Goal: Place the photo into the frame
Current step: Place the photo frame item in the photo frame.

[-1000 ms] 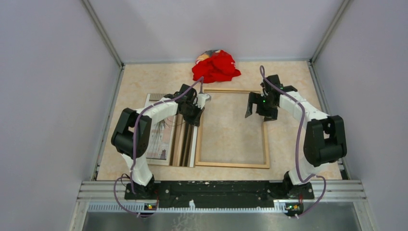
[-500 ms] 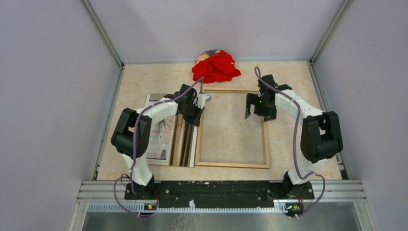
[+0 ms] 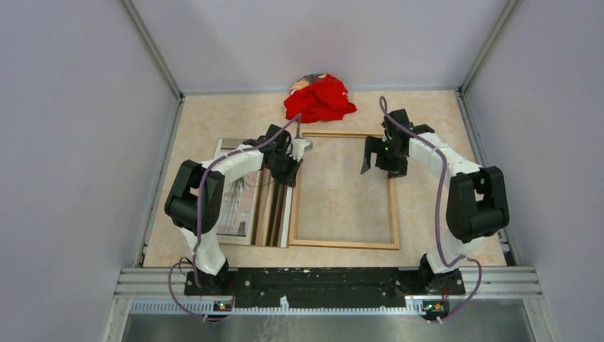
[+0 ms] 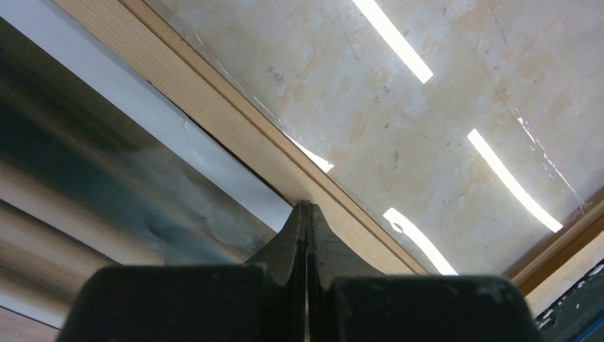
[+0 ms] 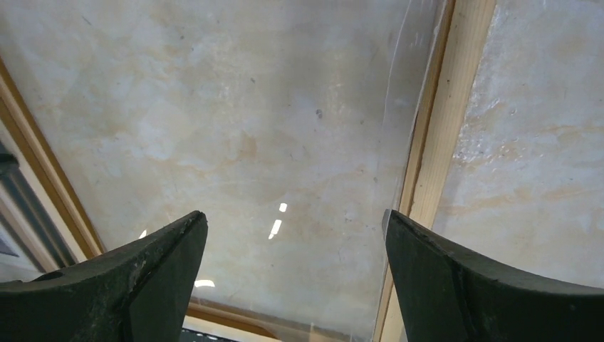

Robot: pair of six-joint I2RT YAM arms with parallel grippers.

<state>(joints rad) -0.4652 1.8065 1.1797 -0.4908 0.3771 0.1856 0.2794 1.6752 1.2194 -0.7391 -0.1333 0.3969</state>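
Note:
The frame (image 3: 393,214), of thin light-brown wooden strips, lies flat in the middle of the table. A clear sheet lies inside it and reflects the lights. The photo (image 3: 238,214) lies print side up to the left of the frame, partly under my left arm. My left gripper (image 3: 290,167) is shut, its tips at the frame's left strip, about midway along it. In the left wrist view the shut tips (image 4: 306,208) touch that strip (image 4: 235,128), with nothing visible between them. My right gripper (image 3: 376,157) is open above the frame's far right part. In the right wrist view (image 5: 295,221) it hangs over the clear sheet beside the right strip (image 5: 445,135).
A crumpled red cloth (image 3: 320,98) lies at the back, just beyond the frame. A brown board (image 3: 274,214) lies between the photo and the frame. Walls enclose the table on three sides, and the metal rail (image 3: 327,278) with the arm bases runs along the near edge.
My right gripper has shifted slightly left and away over the frame's far right part. The left arm, frame and photo have not moved.

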